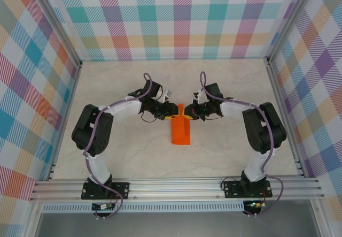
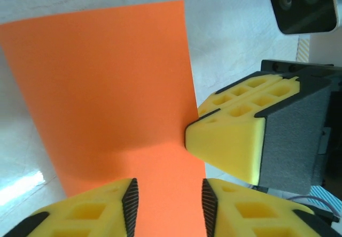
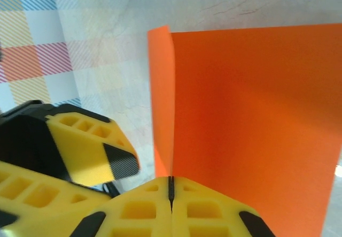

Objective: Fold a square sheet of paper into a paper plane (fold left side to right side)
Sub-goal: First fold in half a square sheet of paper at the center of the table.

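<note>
Paper [image 1: 180,132]: orange, folded to a narrow rectangle, lying mid-desk [image 1: 117,98] between both arms. Right fingers [image 3: 139,210] are pressed together, pinching a raised edge. Left fingers [image 2: 101,210] are partly spread, with paper in the gap.

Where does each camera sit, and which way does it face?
Top external: above and behind the arms, looking down on the table; both arms show.
Left wrist: on the left arm, looking along the left gripper at the square sheet of paper.
Right wrist: on the right arm, looking along the right gripper, shut on the paper's edge.
Shared: all three see the paper; each wrist view catches the other gripper.
</note>
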Controlling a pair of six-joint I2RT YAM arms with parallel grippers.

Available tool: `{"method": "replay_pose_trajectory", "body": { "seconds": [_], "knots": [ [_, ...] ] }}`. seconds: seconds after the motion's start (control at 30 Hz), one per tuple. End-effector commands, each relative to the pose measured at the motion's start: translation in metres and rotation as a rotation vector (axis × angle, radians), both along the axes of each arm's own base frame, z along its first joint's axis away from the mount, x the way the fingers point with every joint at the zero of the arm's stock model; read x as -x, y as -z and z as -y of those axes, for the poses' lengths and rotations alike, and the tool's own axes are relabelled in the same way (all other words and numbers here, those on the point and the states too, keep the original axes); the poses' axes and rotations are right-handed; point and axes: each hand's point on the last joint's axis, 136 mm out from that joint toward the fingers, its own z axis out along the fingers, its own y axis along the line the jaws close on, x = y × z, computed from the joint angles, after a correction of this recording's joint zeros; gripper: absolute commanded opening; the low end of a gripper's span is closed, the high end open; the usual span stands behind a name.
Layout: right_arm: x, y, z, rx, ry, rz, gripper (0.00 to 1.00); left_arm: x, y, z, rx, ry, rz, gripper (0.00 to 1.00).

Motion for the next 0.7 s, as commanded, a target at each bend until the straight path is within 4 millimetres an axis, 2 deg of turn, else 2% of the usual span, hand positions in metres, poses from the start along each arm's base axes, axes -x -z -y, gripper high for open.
{"method": "replay_pose_trajectory", "body": {
  "seconds": [0.0,0.17,0.4,0.53,0.67],
  "knots": [
    [-0.002,0.004,0.005,0.073,-0.014,0.022,0.03,0.007,-0.023,-0.01,-0.045,-0.014,0.065,0.44],
    [-0.002,0.016,0.014,0.153,-0.01,0.013,0.03,0.015,0.002,-0.027,-0.139,-0.075,0.012,0.48],
    [0.001,0.032,0.021,0.215,-0.008,-0.014,0.04,0.019,0.034,-0.011,-0.161,-0.072,-0.058,0.51],
    [0.003,0.039,0.023,0.227,-0.007,-0.031,0.05,0.018,0.043,-0.001,-0.168,-0.067,-0.075,0.53],
    [0.005,0.043,0.025,0.241,-0.004,-0.04,0.06,0.017,0.052,-0.002,-0.207,-0.081,-0.078,0.53]
  ]
}}
